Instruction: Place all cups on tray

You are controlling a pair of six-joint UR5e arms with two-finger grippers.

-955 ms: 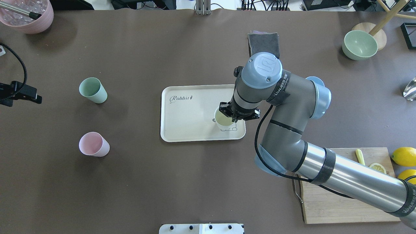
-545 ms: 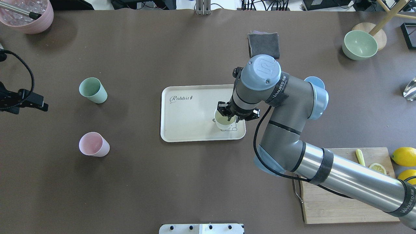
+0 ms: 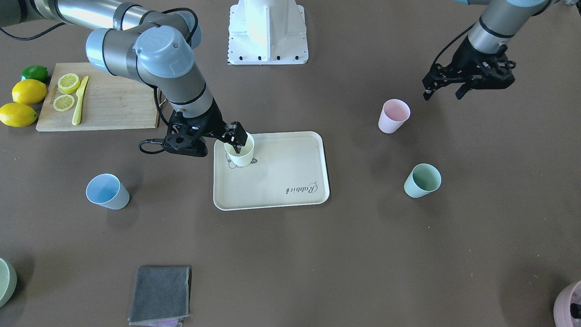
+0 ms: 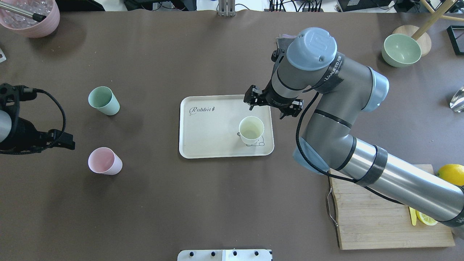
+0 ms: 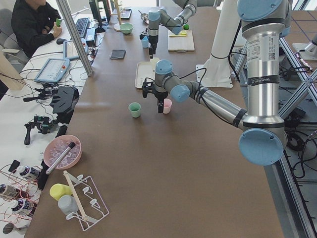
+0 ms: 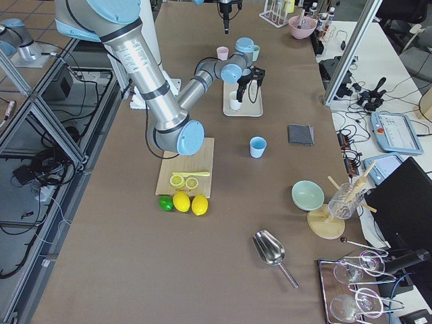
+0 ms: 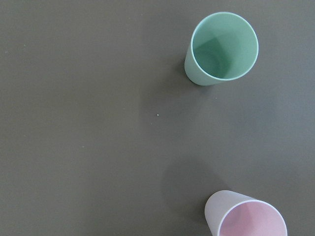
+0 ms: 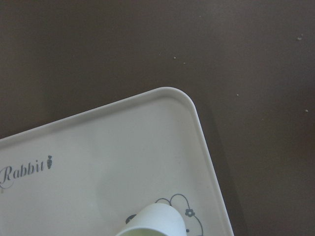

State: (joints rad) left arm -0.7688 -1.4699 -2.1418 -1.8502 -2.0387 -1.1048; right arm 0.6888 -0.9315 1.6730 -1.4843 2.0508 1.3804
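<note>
Yellow cup (image 4: 251, 129) stands loose on the tray (image 4: 206, 130), just below the wide-open, empty right jaws; left jaws also gape empty.

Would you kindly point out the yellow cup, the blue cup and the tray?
yellow cup (image 4: 251, 129), overhead exterior view, on its inner floor.
blue cup (image 3: 103, 188), exterior front-facing view, on its inner wall.
tray (image 4: 210, 131), overhead exterior view, on its bare floor.

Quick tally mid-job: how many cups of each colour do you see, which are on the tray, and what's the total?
Pale yellow cup: 1, standing on the tray
Light blue cup: 1, off the tray
Pink cup: 1, off the tray
Mint green cup: 1, off the tray
Total: 4 cups, 1 on the tray and 3 not yet there
</note>
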